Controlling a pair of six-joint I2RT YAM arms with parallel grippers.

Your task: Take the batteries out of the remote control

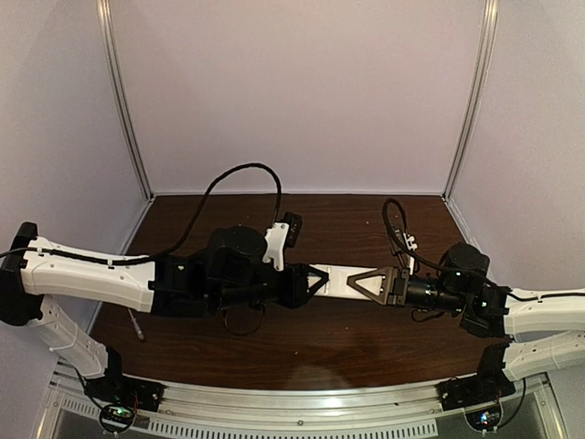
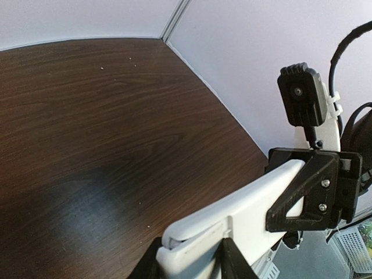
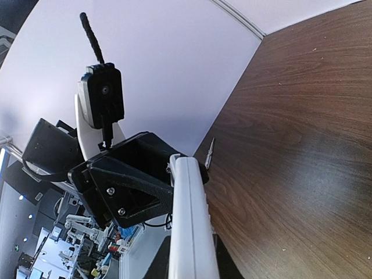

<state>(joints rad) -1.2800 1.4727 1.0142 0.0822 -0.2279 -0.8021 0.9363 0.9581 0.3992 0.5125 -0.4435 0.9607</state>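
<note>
This was a robotics lab test cell. A dark wood-grain table (image 1: 320, 352) was boxed on three sides by plain pale panels (image 1: 302, 91) held in aluminium posts (image 1: 123, 101). Along the table's near edge ran a slotted metal rail (image 1: 302, 402) carrying bolted arm bases (image 1: 128, 391). Off that near edge showed blurred, cluttered equipment (image 3: 70, 232).

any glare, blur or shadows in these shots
Top external: soft overall, arm shadows on the dark brown wooden table. Left wrist: pale sheen on the tabletop, slim white plastic remote control blurred up close. Right wrist: glare streak on the wood.
</note>
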